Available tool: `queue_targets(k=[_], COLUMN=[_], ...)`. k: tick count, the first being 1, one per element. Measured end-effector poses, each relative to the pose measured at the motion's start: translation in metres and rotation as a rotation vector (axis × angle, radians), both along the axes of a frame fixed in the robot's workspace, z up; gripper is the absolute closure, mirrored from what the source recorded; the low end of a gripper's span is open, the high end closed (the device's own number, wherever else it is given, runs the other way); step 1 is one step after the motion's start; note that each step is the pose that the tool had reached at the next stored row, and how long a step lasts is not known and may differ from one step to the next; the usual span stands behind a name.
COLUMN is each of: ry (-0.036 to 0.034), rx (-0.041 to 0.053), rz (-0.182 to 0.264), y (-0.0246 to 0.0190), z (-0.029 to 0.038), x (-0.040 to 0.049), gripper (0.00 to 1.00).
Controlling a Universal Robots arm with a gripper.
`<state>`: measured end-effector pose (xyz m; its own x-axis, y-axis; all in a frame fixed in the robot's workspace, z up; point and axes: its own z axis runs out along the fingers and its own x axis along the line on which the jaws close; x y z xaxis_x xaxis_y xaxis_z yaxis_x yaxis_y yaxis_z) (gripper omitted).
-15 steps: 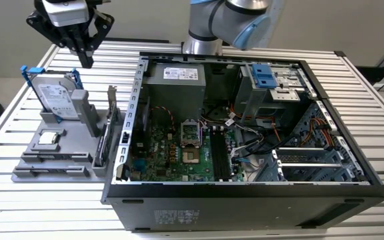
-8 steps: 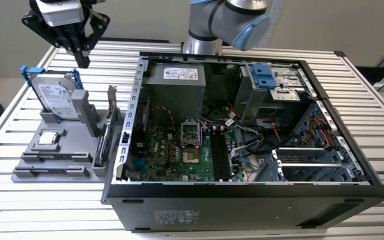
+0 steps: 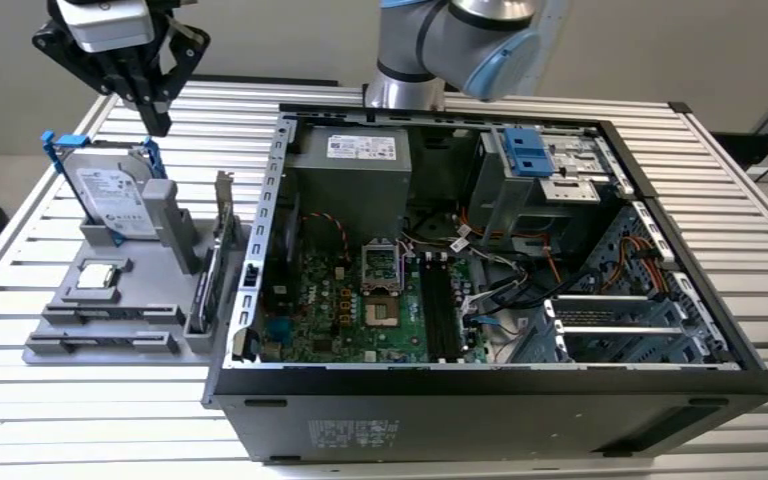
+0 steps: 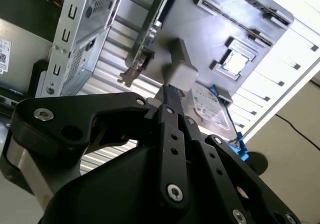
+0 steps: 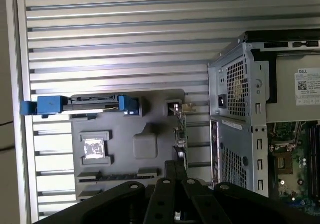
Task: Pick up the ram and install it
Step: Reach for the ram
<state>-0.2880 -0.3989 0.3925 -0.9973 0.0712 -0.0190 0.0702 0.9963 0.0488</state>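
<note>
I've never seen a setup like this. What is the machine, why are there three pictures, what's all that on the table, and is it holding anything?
It is one robot arm with a black claw at its end. The exterior view comes from a camera standing off the arm. Both wrist views come from cameras riding on the arm, looking past the claw at what lies below.

On the slatted metal table stands an open computer case, its circuit board exposed. On the exterior view's left, a gray holder carries a hard drive in a blue frame, a small square chip and a dark expansion card standing on edge.

The claw hangs above the hard drive, shut and holding nothing. I cannot pick out the ram for certain.
</note>
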Motion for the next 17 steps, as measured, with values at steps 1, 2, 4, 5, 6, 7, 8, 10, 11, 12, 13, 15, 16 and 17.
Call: queue_targets(k=[1, 2, 4, 5, 6, 7, 8, 10, 11, 12, 13, 15, 16, 17], ry=[0.0001, 0.0, 0.0001, 0.0, 0.0001, 0.0, 0.0, 0.0, 0.0, 0.0001, 0.0001, 0.0001, 0.0001, 0.0001], rx=[-0.0001, 0.0, 0.0, 0.0, 0.0, 0.0, 0.0, 0.0, 0.0, -0.0001, 0.0, -0.0001, 0.0, -0.0001], rz=[0.0, 0.0, 0.0, 0.0, 0.0, 0.0, 0.0, 0.0, 0.0, 0.0, 0.0, 0.0, 0.0, 0.0], y=[0.0, 0.0, 0.0, 0.0, 0.0, 0.0, 0.0, 0.0, 0.0, 0.0, 0.0, -0.0002, -0.0001, -0.0002], z=[0.0, 0.0, 0.0, 0.0, 0.0, 0.0, 0.0, 0.0, 0.0, 0.0, 0.0, 0.0, 0.0, 0.0], x=[-0.0011, -0.0023, -0.0049, -0.0062, -0.0075, -0.0087, -0.01, -0.0127, -0.014, -0.0154, -0.0167, -0.0195, -0.0206, -0.0216], gripper=[1.0, 1.0, 1.0, 1.0, 1.0, 1.0, 1.0, 1.0, 1.0, 1.0, 1.0, 1.0, 1.0, 1.0])
